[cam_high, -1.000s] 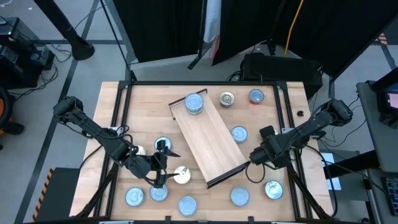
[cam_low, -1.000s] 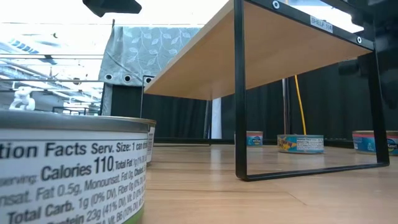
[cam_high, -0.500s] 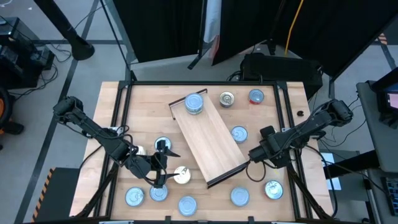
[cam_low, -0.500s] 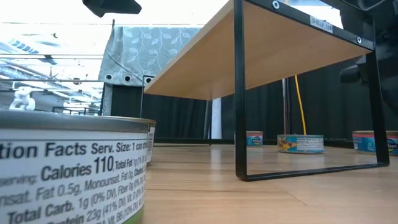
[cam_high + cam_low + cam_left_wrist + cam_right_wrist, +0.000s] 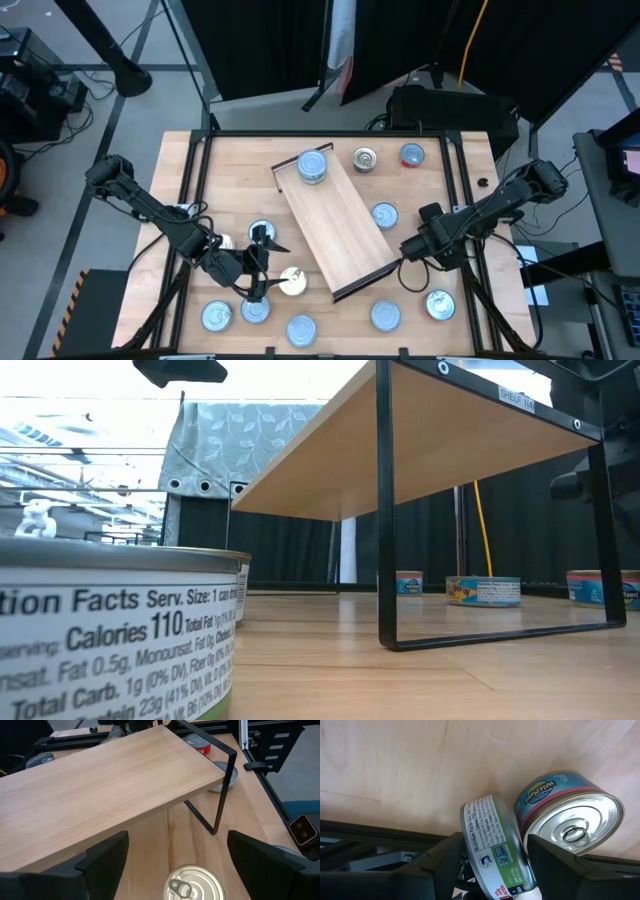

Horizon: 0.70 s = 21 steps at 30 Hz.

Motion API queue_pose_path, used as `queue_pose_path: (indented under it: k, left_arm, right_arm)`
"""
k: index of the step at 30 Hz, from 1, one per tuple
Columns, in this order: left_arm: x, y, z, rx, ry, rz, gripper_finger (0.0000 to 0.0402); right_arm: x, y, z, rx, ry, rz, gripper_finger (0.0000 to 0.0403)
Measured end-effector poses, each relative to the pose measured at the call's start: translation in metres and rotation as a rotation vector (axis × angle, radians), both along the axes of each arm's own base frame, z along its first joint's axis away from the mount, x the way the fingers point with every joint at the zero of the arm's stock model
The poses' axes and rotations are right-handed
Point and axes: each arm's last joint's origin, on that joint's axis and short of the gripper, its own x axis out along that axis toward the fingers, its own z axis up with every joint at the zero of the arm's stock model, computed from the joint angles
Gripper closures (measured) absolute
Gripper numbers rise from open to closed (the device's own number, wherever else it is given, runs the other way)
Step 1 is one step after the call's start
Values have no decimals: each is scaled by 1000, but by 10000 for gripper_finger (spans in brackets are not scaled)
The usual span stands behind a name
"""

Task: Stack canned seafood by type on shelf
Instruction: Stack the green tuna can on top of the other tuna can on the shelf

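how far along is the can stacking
Early. Only two cans sit on the shelf, stacked at its far end. The right gripper holds a green-labelled can on edge beside the shelf's near end, another can lying past it. The left gripper is open above a silver pull-tab can. About ten cans are scattered on the table.

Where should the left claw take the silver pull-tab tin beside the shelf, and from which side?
By its round side wall, fingers on opposite sides, coming down from above: the silver pull-tab tin lies flat, tab up, low, just ahead of the open left claw.
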Motion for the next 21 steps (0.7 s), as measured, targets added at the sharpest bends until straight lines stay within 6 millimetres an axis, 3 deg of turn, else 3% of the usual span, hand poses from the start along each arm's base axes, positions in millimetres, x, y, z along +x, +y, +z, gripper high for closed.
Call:
queue_pose_path:
  k: [8,21]
  left_arm:
    - [0,0,0,7,0,-4,63]
    - [0,0,0,7,1,-4,63]
  right_arm:
    - [0,0,0,-1,0,0,154]
    - [5,3,-10,2,72,4,212]
